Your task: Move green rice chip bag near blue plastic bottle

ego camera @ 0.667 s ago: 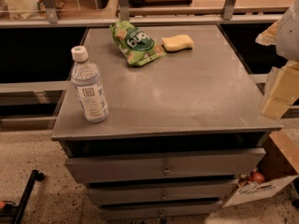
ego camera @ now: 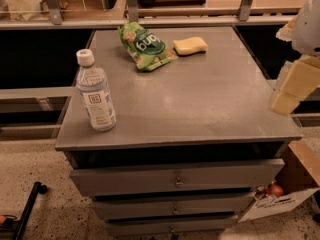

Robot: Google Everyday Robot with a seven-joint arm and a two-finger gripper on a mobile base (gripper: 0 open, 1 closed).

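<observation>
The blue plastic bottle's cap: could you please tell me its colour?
White cap, camera view; claw at the right edge.

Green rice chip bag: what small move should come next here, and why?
Probably swing the end effector left and toward the back, to above the crinkly light-green rice chip bag. It hangs off the right edge of the grey cabinet top, far from the bag, which lies at the back beside the yellow sponge, well apart from the clear bluish plastic bottle standing upright front-left.
</observation>
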